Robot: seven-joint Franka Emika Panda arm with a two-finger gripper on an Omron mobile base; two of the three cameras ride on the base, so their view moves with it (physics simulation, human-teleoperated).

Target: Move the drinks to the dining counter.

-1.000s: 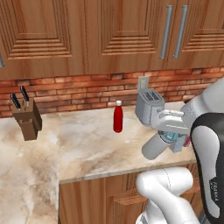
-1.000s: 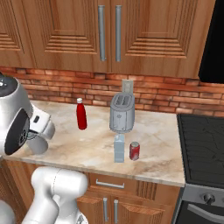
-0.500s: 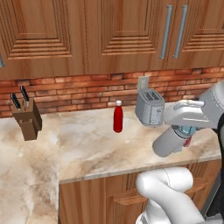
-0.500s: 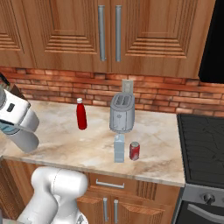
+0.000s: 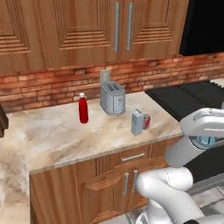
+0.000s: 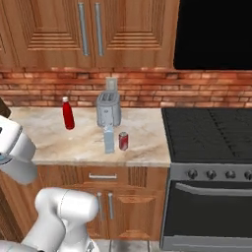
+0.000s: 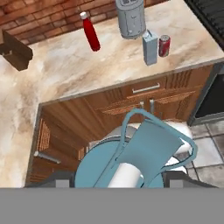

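View swung rightward along the bench; drinks unmoved: red bottle, grey carton and can at its 3 o'clock. Claw tips apart, teal object gripped.

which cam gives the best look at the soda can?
Right base view: the small red soda can stands unobstructed, right of the pale grey carton. Left base view has the carton partly covering it. Hand view shows it from above.
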